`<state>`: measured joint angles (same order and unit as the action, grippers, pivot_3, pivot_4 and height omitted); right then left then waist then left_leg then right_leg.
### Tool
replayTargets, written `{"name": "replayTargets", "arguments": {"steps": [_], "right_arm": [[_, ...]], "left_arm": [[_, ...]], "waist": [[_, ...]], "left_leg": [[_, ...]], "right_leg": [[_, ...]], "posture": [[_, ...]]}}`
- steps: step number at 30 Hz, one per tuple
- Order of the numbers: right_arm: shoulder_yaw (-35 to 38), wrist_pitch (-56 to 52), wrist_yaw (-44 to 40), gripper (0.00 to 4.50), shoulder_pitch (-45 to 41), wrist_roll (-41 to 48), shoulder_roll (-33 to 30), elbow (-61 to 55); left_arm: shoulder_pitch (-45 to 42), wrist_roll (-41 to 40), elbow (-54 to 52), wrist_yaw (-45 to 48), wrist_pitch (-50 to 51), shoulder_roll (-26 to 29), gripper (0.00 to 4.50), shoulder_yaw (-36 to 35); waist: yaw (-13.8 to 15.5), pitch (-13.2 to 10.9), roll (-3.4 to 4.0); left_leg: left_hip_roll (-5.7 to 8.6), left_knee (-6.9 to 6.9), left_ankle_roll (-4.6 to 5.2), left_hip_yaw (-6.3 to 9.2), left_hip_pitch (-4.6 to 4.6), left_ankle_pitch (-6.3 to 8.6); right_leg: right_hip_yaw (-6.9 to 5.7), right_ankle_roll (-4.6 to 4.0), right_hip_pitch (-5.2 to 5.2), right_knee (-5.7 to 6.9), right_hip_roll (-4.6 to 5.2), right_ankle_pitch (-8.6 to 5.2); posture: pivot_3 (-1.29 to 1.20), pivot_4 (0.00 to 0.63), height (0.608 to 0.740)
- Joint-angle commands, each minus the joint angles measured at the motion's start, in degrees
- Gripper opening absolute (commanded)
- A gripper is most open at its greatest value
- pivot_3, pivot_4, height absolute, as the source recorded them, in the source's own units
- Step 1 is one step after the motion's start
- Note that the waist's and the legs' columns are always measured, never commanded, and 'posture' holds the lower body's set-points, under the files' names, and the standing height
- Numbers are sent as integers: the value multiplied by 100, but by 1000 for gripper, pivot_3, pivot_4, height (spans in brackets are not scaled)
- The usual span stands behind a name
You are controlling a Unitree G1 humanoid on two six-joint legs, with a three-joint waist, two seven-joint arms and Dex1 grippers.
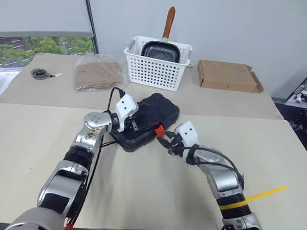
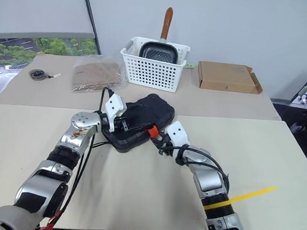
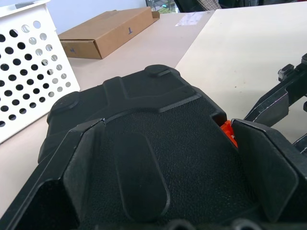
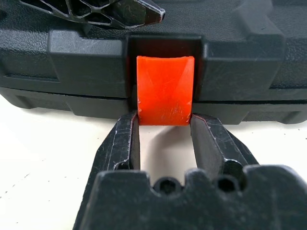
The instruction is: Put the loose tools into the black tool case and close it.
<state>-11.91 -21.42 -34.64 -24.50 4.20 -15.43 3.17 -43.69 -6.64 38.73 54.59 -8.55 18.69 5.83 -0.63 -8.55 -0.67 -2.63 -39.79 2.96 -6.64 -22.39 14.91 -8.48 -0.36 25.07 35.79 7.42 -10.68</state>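
The black tool case [image 1: 156,109] lies with its lid down on the beige table, just ahead of both arms. Its orange latch [image 4: 165,88] faces my right gripper [image 4: 164,120], whose two fingers are shut on the sides of the latch's lower edge. In the head views that gripper [image 1: 165,138] sits at the case's front right edge. My left gripper [image 1: 132,125] is open and reaches over the case from the left. Its fingers [image 3: 268,167] are spread wide above the textured lid [image 3: 158,143]. The loose tools are out of view.
A white lattice basket [image 1: 156,67] holding a pan with an orange handle stands behind the case. A flat cardboard box [image 1: 227,75] lies at the back right, a plastic-wrapped brown pack [image 1: 97,72] at the back left, and a small round object [image 1: 39,73] to the left of it. A yellow strip [image 1: 267,194] sticks out from my right arm.
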Motion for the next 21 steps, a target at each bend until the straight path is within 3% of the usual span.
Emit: {"name": "replayTargets", "arguments": {"steps": [1,3,8,11,17,21], "right_arm": [[-14,-47,-133,2300,-120,115,-5,-361],[8,-183,-229,2803,-25,161,-110,-528],[55,-640,-360,2803,154,297,-349,-961],[73,-790,-221,2139,207,270,-370,-1080],[26,-848,-111,96,102,203,-247,-955],[46,-850,-100,16,22,235,-211,-905]], "left_arm": [[230,201,278,-18,150,-37,4500,154],[231,201,283,-22,155,-40,4500,153],[252,203,286,-23,154,-36,4500,145],[260,204,300,-31,153,-47,4500,146],[218,212,345,-43,144,-71,4500,150],[209,214,366,-49,132,-50,4500,133]], "waist": [[0,0,0],[0,0,1],[10,3,4],[13,3,5],[14,3,5],[15,3,5]], "left_leg": [[0,0,0,0,0,0],[0,1,0,0,-1,0],[0,3,2,1,-3,2],[0,4,3,2,-3,2],[-2,5,-33,4,-4,22],[-1,5,-32,3,-4,22]], "right_leg": [[0,0,0,-1,0,0],[0,0,1,-1,0,0],[0,0,0,-9,3,-1],[-1,0,1,-11,3,-1],[-4,0,2,-11,3,-1],[-4,1,1,-12,4,-1]], "posture": [[0,150,700],[0,150,700],[0,150,700],[0,150,700],[0,150,700],[0,150,700]]}}
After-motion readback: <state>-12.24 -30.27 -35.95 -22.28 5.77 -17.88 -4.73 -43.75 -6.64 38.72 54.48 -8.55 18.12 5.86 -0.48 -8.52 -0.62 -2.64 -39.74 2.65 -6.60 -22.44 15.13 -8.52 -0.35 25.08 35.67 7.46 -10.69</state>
